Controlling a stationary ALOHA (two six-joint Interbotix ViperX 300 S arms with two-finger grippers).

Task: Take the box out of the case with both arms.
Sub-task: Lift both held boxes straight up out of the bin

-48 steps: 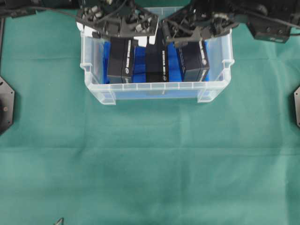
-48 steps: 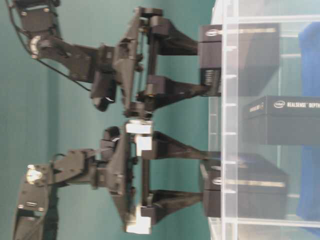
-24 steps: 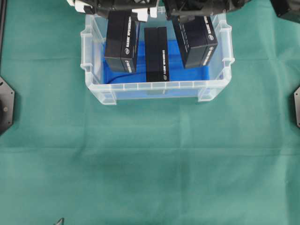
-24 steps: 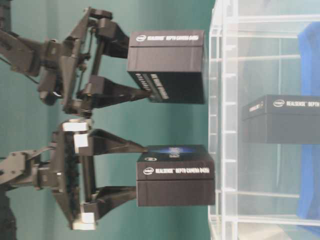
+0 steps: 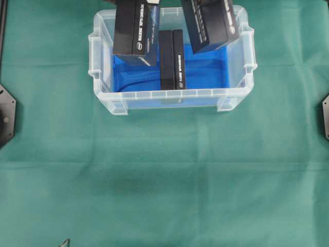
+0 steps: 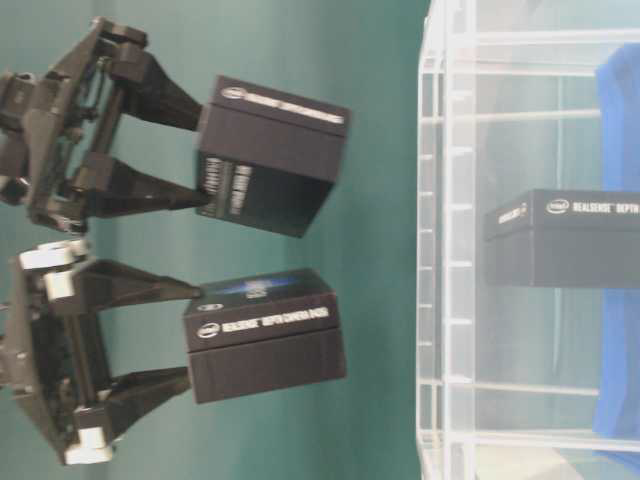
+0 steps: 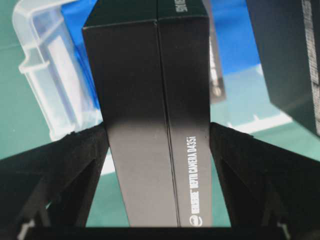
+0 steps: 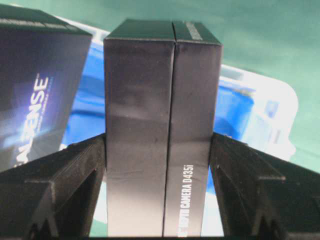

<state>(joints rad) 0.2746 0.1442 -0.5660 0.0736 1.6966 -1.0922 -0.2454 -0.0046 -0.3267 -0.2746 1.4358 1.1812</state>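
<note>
The case (image 5: 169, 95) is a clear tub with a blue lining at the top middle of the green cloth. My left gripper (image 6: 190, 335), with white parts, is shut on a black box (image 6: 265, 335) and holds it clear of the case (image 6: 445, 240). My right gripper (image 6: 208, 150) is shut on a second black box (image 6: 270, 155), which is tilted. The left wrist view shows the left gripper (image 7: 157, 145) clamping its box (image 7: 150, 100). The right wrist view shows the right gripper (image 8: 159, 150) clamping its box (image 8: 160, 90). Overhead, both held boxes (image 5: 131, 28) (image 5: 209, 23) hang over the case, and the grippers are out of frame.
A third black box (image 5: 171, 59) stands in the middle of the case, also seen from table level (image 6: 560, 238). Black fixtures sit at the left edge (image 5: 6, 116) and right edge (image 5: 325, 118) of the cloth. Green cloth (image 5: 164, 180) covers the table in front of the case.
Both grippers have risen with their boxes, from inside the case to well above its rim. Overhead, the grippers have left the frame. The right box has tilted.
</note>
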